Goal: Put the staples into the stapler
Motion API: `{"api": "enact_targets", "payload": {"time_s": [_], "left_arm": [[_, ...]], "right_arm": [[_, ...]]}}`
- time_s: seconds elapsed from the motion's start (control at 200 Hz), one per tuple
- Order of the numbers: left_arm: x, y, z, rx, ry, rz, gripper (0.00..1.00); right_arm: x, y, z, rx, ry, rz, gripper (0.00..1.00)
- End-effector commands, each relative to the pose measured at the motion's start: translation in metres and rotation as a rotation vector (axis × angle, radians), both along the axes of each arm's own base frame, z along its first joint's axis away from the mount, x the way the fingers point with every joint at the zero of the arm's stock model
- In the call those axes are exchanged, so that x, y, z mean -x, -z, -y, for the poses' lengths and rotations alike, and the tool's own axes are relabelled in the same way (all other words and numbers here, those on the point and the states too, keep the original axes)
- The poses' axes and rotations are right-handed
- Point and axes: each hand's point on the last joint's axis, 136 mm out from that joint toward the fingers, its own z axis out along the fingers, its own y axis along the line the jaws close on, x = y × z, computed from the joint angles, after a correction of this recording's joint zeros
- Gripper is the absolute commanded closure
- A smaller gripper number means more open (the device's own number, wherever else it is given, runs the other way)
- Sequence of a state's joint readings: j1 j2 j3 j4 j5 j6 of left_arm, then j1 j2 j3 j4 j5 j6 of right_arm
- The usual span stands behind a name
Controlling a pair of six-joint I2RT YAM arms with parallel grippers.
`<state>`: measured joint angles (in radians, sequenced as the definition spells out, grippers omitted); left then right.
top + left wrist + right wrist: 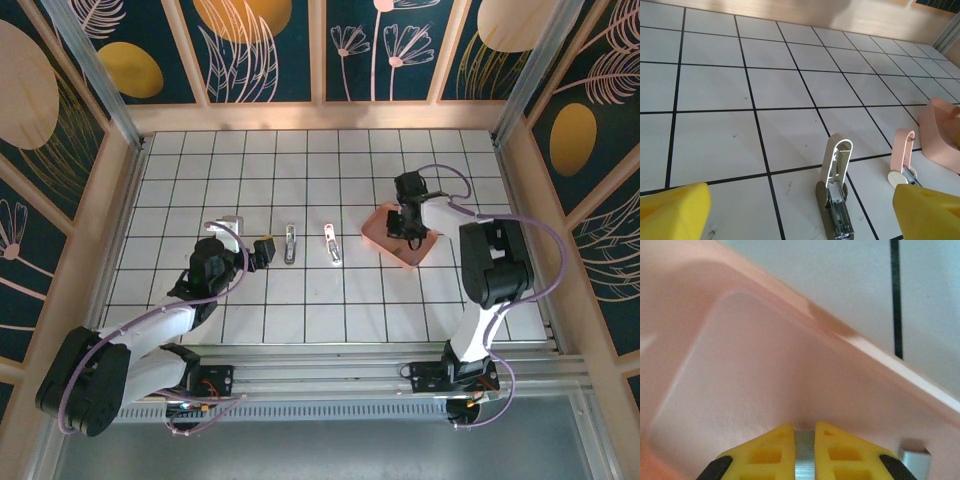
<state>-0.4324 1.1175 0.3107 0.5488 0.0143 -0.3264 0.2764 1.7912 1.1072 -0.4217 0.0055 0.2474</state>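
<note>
Here the right tool [804, 434] pinches flat, finely ribbed silvery staples [804, 461].

One whitish-grey stapler [836, 190], one pink stapler [903, 155], one pink tray [940, 132], one staples strip [804, 457] in view.

Pink tray [740, 365] walls hem the right end effector [804, 440] (open tiles [300, 170] beyond)

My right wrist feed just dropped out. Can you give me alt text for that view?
The right hand has its yellow fingers shut on the staples, a thin silvery strip, low inside the pink tray. Past the tray's rim lies the white tiled table, crossed by one black grout line.
</note>
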Motion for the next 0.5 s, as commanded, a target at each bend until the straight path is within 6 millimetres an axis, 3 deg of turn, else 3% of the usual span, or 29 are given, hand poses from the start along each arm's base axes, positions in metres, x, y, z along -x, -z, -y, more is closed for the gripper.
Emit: {"api": "enact_targets", "payload": {"time_s": [0.0,0.22,0.496], "left_arm": [[-0.003,-0.006,0.003,0.008,0.001,0.003,0.07],[-0.005,0.0,0.013,0.075,0.021,-0.051,0.09],[-0.009,0.014,0.028,0.149,0.051,-0.144,0.14]], "right_arm": [[-0.011,-0.044,-0.007,-0.066,0.015,0.166,0.88],[-0.002,-0.088,-0.031,-0.216,-0.035,0.353,0.88],[0.007,-0.093,-0.062,-0.257,-0.123,0.376,0.87]]}}
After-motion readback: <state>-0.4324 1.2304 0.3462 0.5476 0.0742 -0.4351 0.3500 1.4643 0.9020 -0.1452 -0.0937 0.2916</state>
